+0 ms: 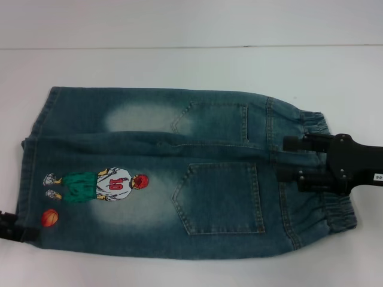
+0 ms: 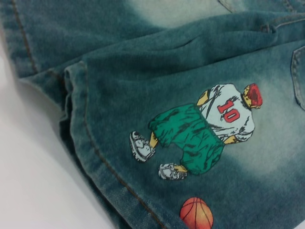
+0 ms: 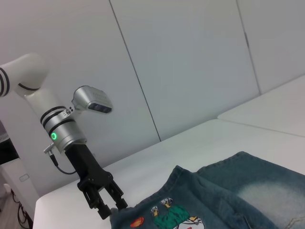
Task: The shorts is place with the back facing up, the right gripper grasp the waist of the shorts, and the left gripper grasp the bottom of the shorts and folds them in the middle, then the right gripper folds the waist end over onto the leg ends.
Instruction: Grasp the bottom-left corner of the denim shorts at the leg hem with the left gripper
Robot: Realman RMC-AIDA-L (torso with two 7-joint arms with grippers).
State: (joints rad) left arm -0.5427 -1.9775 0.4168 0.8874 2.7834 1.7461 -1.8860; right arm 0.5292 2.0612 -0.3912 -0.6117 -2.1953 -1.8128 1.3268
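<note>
Head view: the shorts lie flat, pockets up.
The right gripper straddles the waist, fingers apart; the left gripper reaches the leg hems, grip unclear.

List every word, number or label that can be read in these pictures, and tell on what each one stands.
"10": red number on the white jersey of the embroidered cartoon player on the shorts.
White label on the black arm of the right gripper: too small to read.
No other text is visible.
</note>
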